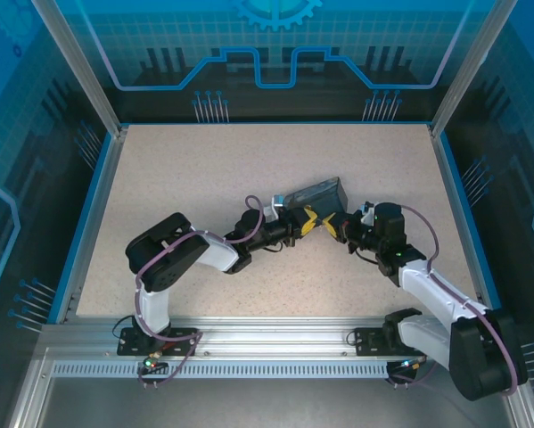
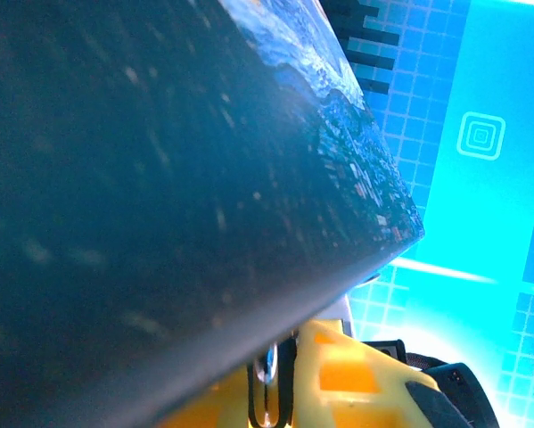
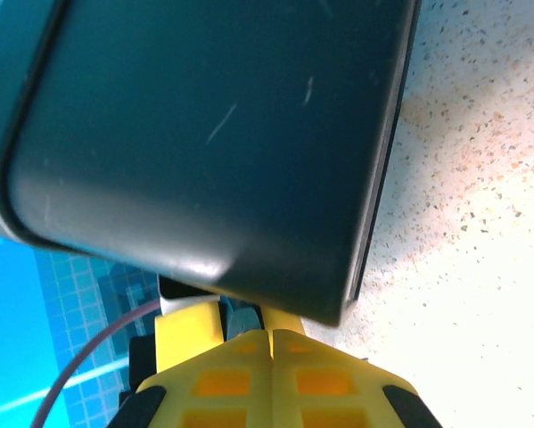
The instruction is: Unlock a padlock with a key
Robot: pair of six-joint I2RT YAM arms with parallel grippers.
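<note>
The dark-blue painted box (image 1: 318,194) lies mid-table and looms over both wrist views (image 2: 160,160) (image 3: 213,134). Just below it the two grippers meet tip to tip. My left gripper (image 1: 309,221) is shut on the padlock: in the right wrist view its teal body (image 3: 245,314) sits between the left gripper's yellow fingers (image 3: 188,330). In the left wrist view a shiny metal piece and a thin dark loop (image 2: 271,370) show between the left gripper's (image 2: 280,361) fingers. My right gripper (image 1: 340,228) (image 3: 271,334) points at the padlock, fingers pressed together. The key is hidden.
The speckled beige table (image 1: 204,178) is bounded by a blue rim (image 1: 94,214) and aluminium posts. The box lies right behind the grippers, its near edge partly hidden by them in the top view. Open surface lies to the left, right and front of the arms.
</note>
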